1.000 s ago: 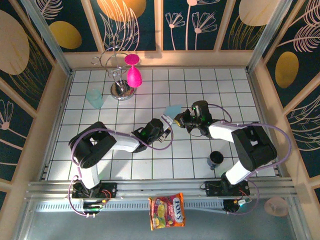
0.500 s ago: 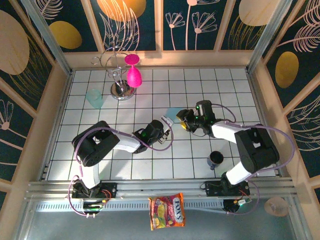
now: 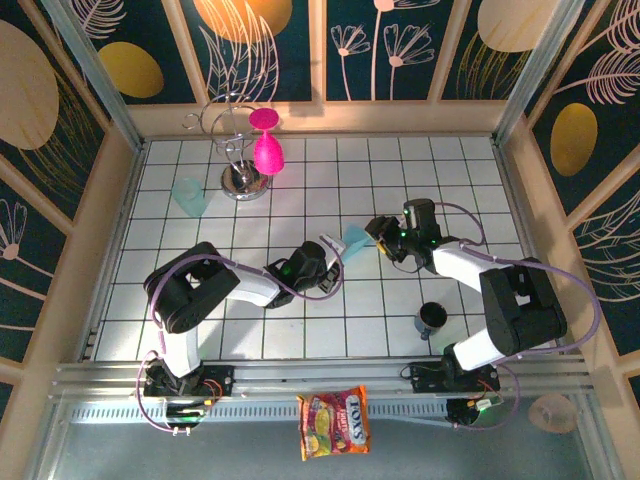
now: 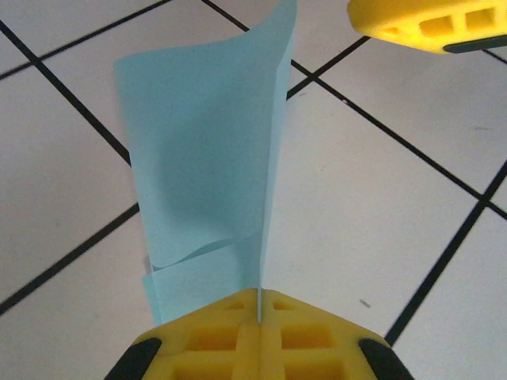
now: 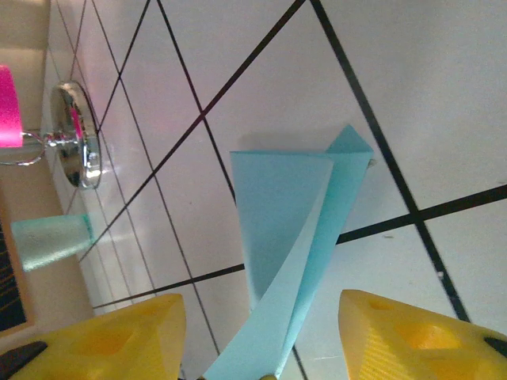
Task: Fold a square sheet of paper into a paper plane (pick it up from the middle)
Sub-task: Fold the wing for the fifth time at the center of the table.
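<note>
Seen from above, the right gripper (image 3: 377, 233) has drawn back to the right over the last second. The square sheet of paper (image 3: 353, 238), which looked broader then, now stands as a narrow folded strip between it and the left gripper (image 3: 338, 247). I judge that one lengthwise crease is in and the right arm is freeing itself to regrasp, so most of the plane is still to fold. A pale-teal cup (image 3: 188, 196) and a wire stand (image 3: 240, 180) with pink goblets (image 3: 266, 152) sit close together at the far left of the table (image 3: 470, 180). A dark cup (image 3: 432, 317) stands near the right arm's elbow and could be struck if that arm swings back. A snack packet (image 3: 335, 421) lies off the tiles.

In the left wrist view, the jaws are pressed together on the paper's lower edge. The sheet rises upright and doubled, with one layer curling loose.

In the right wrist view, the fingers (image 5: 119, 332) are spread wide. The paper passes between them and seems to touch neither, though the frame's bottom edge cuts that off.
</note>
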`<state>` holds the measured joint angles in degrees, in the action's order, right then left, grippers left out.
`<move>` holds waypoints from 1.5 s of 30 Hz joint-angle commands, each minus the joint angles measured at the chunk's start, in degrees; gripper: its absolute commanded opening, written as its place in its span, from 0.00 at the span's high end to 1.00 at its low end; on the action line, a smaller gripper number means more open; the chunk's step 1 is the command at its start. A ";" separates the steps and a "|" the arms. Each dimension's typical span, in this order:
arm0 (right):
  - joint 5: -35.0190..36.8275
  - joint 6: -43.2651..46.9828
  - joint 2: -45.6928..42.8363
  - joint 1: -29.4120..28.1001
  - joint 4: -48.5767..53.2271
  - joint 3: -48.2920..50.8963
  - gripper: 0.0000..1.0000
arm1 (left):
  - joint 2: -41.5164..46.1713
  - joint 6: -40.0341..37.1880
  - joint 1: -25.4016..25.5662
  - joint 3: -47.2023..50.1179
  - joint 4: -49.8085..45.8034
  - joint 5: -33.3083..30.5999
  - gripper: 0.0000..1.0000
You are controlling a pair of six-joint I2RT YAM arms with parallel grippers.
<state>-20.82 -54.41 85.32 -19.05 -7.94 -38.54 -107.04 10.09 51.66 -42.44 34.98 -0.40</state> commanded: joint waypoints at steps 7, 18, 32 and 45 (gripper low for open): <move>4.09 6.68 -3.66 0.64 2.14 1.71 0.44 | -0.09 9.40 -1.80 0.42 0.88 7.56 0.93; 5.70 7.53 -5.34 1.10 1.88 2.86 0.43 | -2.12 15.50 -4.26 0.28 1.49 12.72 0.94; 4.12 9.97 -5.05 0.91 0.04 4.25 0.41 | -1.20 24.45 -7.27 -1.41 -0.42 19.24 0.95; 0.25 18.53 0.37 -2.92 -0.43 1.36 0.35 | -1.68 43.71 -8.46 -0.95 6.29 26.66 0.96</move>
<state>-19.29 -39.24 84.01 -20.80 -7.90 -35.24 -108.60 47.33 43.77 -43.20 36.88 23.27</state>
